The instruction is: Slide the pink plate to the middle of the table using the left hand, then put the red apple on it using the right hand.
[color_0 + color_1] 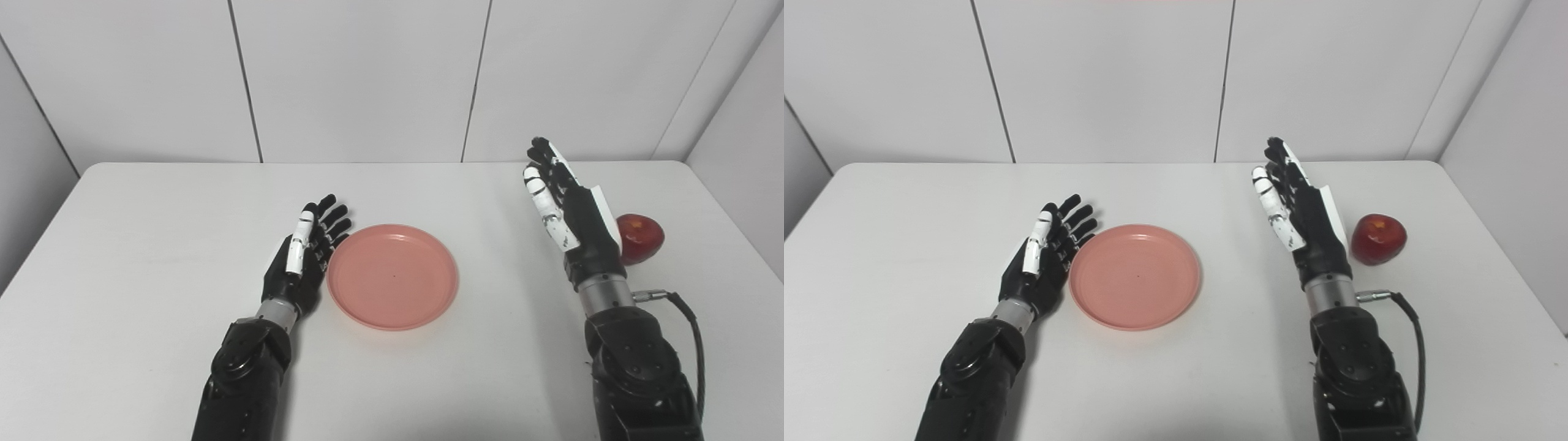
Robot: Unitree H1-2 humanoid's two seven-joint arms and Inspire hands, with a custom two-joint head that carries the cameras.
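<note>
An empty pink plate [392, 276] lies flat near the middle of the white table [153, 233]. My left hand [306, 251] rests open on its edge, palm toward the plate's left rim, touching or nearly touching it. A red apple [1378, 239] sits on the table at the right. My right hand [1298, 208] is raised above the table just left of the apple, open with fingers straight up and holding nothing. In the left eye view this hand partly covers the apple [640, 237].
White wall panels [361, 79] close off the table's far edge, and a side wall [744, 122] stands at the right. A black cable [689, 324] loops out from my right wrist. Nothing else stands on the table.
</note>
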